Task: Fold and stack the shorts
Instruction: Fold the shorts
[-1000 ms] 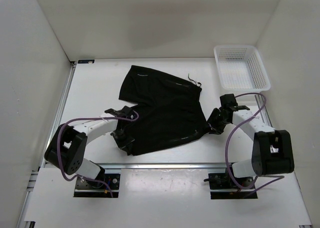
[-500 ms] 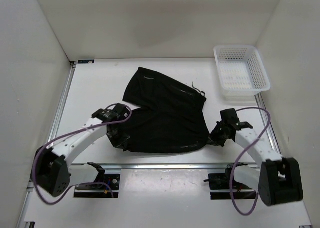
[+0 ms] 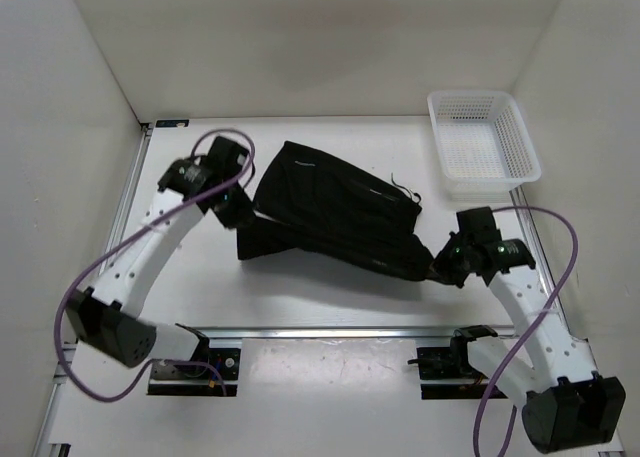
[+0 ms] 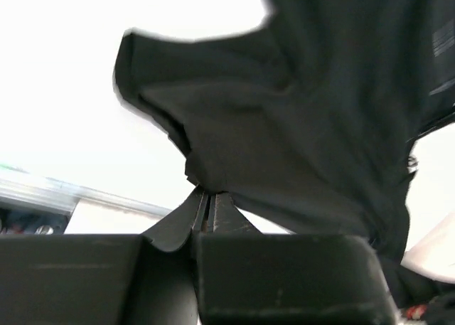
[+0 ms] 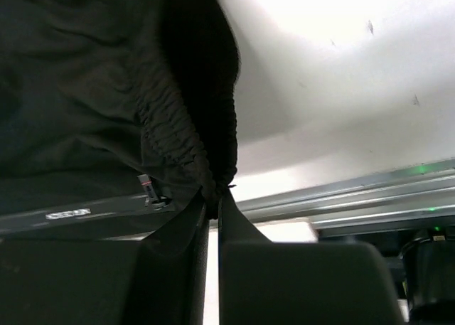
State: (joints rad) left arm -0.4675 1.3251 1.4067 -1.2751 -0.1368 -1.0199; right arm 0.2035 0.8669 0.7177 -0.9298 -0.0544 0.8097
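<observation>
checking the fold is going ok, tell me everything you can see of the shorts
The shorts are black, soft, thin fabric with a gathered elastic waistband, small white marks and a thin cord end. They are spread out on the white table, with the near edge lifted and stretched between the tools. The left tool is shut on one edge, the right tool on the waistband.

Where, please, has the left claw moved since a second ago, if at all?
Yes: the left claw moved from the near rail toward the far wall.
</observation>
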